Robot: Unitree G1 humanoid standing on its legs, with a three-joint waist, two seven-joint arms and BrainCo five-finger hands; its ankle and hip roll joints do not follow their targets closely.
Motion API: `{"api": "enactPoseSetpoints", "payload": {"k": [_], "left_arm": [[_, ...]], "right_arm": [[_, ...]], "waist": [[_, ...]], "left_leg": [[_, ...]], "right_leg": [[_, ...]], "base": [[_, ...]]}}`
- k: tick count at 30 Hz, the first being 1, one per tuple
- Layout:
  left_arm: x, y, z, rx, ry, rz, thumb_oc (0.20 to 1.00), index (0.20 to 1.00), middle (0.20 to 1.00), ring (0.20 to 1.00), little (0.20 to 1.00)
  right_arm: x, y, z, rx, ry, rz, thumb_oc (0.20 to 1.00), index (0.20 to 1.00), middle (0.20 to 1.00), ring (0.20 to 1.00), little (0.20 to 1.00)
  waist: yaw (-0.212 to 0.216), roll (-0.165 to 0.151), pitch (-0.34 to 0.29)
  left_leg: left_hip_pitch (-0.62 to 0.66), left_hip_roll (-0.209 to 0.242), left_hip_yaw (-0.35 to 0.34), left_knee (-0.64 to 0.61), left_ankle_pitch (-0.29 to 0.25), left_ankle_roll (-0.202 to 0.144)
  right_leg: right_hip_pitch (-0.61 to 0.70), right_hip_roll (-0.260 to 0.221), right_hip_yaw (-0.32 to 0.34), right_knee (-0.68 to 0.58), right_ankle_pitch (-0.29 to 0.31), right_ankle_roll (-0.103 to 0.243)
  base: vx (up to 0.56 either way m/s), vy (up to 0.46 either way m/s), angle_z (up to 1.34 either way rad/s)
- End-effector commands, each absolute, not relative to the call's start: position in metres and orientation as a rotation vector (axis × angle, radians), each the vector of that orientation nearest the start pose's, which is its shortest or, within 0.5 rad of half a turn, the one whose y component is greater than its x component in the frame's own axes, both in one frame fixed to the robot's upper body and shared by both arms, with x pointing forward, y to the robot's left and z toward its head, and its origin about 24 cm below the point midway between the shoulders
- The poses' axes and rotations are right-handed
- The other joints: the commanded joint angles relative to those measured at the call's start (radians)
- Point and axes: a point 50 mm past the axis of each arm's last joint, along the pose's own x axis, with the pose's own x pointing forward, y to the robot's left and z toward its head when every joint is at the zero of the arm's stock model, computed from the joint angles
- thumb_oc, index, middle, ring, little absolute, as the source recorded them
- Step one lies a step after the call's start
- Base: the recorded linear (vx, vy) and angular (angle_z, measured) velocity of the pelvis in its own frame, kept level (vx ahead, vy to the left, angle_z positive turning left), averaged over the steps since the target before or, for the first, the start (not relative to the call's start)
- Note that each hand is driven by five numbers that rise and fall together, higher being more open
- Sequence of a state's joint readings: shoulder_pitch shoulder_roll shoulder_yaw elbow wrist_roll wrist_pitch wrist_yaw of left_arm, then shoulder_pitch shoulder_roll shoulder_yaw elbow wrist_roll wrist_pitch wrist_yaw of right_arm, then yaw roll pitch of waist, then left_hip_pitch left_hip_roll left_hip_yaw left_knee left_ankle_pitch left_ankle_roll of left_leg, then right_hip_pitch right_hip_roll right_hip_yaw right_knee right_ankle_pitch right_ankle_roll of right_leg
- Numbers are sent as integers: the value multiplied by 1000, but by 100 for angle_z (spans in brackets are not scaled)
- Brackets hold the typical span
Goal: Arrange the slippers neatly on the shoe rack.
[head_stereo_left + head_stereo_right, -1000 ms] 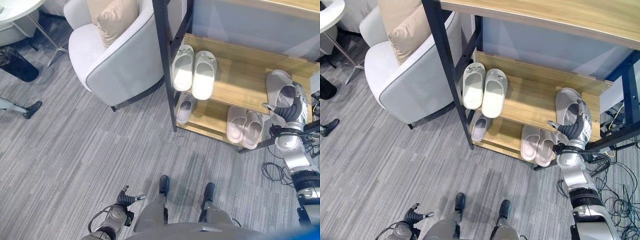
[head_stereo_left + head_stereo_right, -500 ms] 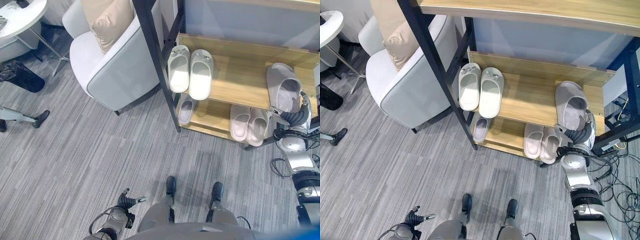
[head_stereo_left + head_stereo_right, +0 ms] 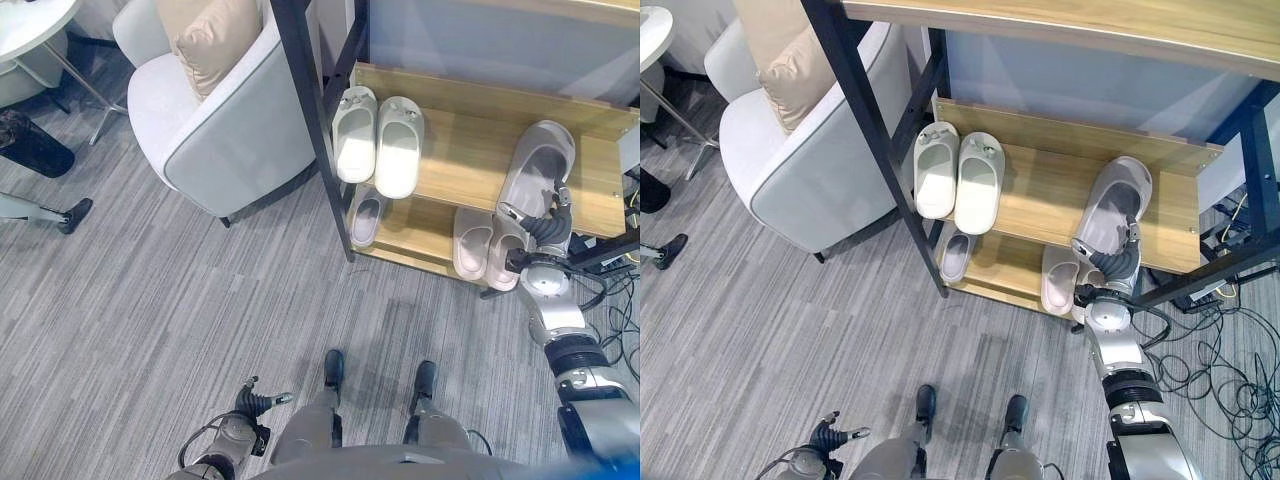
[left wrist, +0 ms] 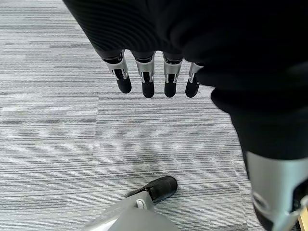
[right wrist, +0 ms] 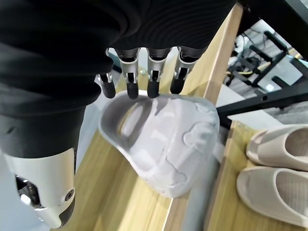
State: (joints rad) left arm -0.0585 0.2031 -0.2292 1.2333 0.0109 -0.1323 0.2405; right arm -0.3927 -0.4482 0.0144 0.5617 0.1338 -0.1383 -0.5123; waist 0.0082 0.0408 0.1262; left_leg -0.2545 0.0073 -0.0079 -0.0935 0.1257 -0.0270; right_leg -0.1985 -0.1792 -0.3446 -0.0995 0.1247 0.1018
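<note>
Right eye view showed a shoe rack (image 3: 1060, 215) of pale wood shelves in a black metal frame, standing on grey striped carpet (image 3: 790, 330). A pair of smooth, rounded off-white slippers (image 3: 958, 178) lay side by side at the left end of the middle shelf. On the lower shelf, a small grey slipper (image 3: 958, 256) sat at the left end and a pair of pinkish-beige slippers (image 3: 1065, 282) toward the right end.

At the right end of the middle shelf lay a single grey slipper (image 3: 1110, 208), soft-looking with a moulded upper, set at a slant with its toe overhanging the shelf's front edge. The right hand (image 3: 1118, 255) was at that front end of the slipper; in the right wrist view its straight, dark-tipped fingers (image 5: 153, 82) reached to the rim of the grey slipper (image 5: 161, 139) without curling round it, so the hand was released rather than grasping.

The left hand (image 4: 154, 72) hung low over the carpet with its fingers relaxed and holding nothing.

Left of the rack stood a light grey padded armchair (image 3: 810, 160) with a tan cushion (image 3: 790, 75).
</note>
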Motion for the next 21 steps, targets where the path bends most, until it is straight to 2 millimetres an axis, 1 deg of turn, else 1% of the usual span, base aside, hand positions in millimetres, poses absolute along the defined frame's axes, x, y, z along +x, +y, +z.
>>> {"api": "enactPoseSetpoints", "payload": {"k": [1,2,3,5,6,9,10,12,14,15,19,21], "left_arm": [[127,228,-151,477,1036,153,1000,1000,1000,1000,1000],[127,228,-151,477,1036,152,1000,1000,1000,1000,1000],[128,228,-151,488,1035,146,1000,1000,1000,1000,1000],[129,228,-151,495,1032,140,1000,1000,1000,1000,1000],[129,228,-151,506,1031,134,1000,1000,1000,1000,1000],[133,229,-150,518,1022,130,1000,1000,1000,1000,1000],[137,231,-148,523,1008,140,1000,1000,1000,1000,1000],[139,231,-147,526,997,139,1000,1000,1000,1000,1000],[141,230,-146,530,992,133,1000,1000,1000,1000,1000],[142,230,-146,537,986,128,1000,1000,1000,1000,1000],[146,232,-144,534,973,135,1000,1000,1000,1000,1000],[145,234,-144,537,975,144,1000,1000,1000,1000,1000]], "right_arm": [[315,-277,101,-384,-206,-605,1000,1000,1000,1000,1000],[315,-278,101,-385,-206,-606,1000,1000,1000,1000,1000],[312,-289,108,-484,-225,-656,1000,1000,1000,1000,1000],[312,-296,114,-573,-232,-681,1000,1000,1000,1000,1000],[311,-303,120,-651,-242,-704,1000,1000,1000,1000,1000],[314,-312,131,-723,-256,-730,1000,1000,1000,1000,1000],[318,-316,140,-768,-268,-737,1000,1000,1000,1000,1000],[323,-319,154,-773,-295,-758,1000,1000,1000,1000,1000],[327,-321,159,-788,-293,-764,1000,1000,1000,1000,1000],[332,-326,166,-809,-282,-770,1000,1000,1000,1000,1000],[337,-334,179,-820,-273,-786,1000,1000,1000,1000,1000],[339,-341,188,-843,-260,-805,1000,1000,1000,1000,1000]], "waist": [[14,-33,-8],[15,-33,-9],[14,-34,-5],[15,-34,-1],[15,-34,3],[17,-31,13],[20,-27,22],[24,-20,29],[26,-17,32],[29,-15,39],[34,-10,51],[38,-4,61]], "left_leg": [[19,-12,20,6,-120,-51],[18,-12,20,6,-119,-51],[13,-11,22,6,-118,-52],[9,-11,25,6,-118,-52],[5,-11,26,6,-116,-52],[-4,-10,28,6,-112,-54],[-13,-10,32,6,-108,-55],[-20,-10,36,6,-104,-54],[-21,-8,38,6,-103,-54],[-17,-6,39,6,-104,-56],[-31,-6,39,6,-96,-58],[-46,-6,39,6,-87,-62]], "right_leg": [[111,-55,-16,12,-126,84],[111,-55,-16,12,-126,84],[103,-55,-16,12,-125,85],[97,-57,-14,12,-122,86],[91,-56,-11,12,-120,87],[76,-58,-5,14,-116,87],[66,-59,-1,15,-114,86],[56,-60,5,14,-109,86],[52,-61,10,15,-109,85],[51,-58,17,18,-113,83],[37,-58,21,17,-109,82],[23,-57,19,17,-106,82]], "base": [[0,0,0],[0,0,0],[0,0,0],[0,0,0],[0,0,0],[-15,-14,-5],[-21,1,-8],[-5,2,-9],[24,-15,-17],[27,-22,-12],[6,-8,0],[0,-13,-2]]}}
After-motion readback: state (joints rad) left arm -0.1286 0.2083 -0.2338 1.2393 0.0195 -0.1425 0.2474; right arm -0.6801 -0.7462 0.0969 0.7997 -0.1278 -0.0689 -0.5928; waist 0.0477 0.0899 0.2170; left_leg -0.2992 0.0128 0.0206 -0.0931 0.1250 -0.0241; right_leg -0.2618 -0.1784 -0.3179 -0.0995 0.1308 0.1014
